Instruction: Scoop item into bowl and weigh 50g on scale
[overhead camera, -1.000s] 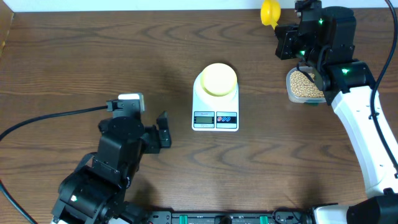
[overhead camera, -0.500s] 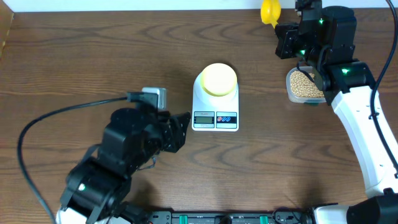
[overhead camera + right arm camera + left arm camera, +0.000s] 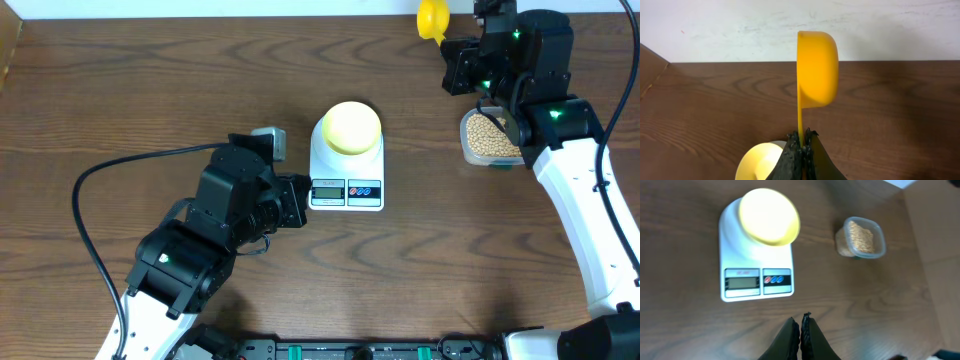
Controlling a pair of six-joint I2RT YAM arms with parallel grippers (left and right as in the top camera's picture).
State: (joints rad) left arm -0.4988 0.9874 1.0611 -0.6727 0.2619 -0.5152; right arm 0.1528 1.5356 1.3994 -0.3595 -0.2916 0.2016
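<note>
The white scale stands mid-table with the pale yellow bowl on its top. In the left wrist view the bowl looks empty, and the scale shows its display and three buttons. Tan beans fill a clear tub at the right. My left gripper is shut on nothing just left of the scale's front, and its fingertips press together. At the far right, my right gripper is shut on the handle of a yellow scoop, which is raised near the table's back edge.
The clear tub sits right of the scale, below the right arm. A black cable loops from the left arm over the left side of the table. A white wall runs behind the table's back edge.
The left arm has swung right and forward, up to the scale's left front. Its jaws went from open to shut. The right arm and the scoop have not moved.
</note>
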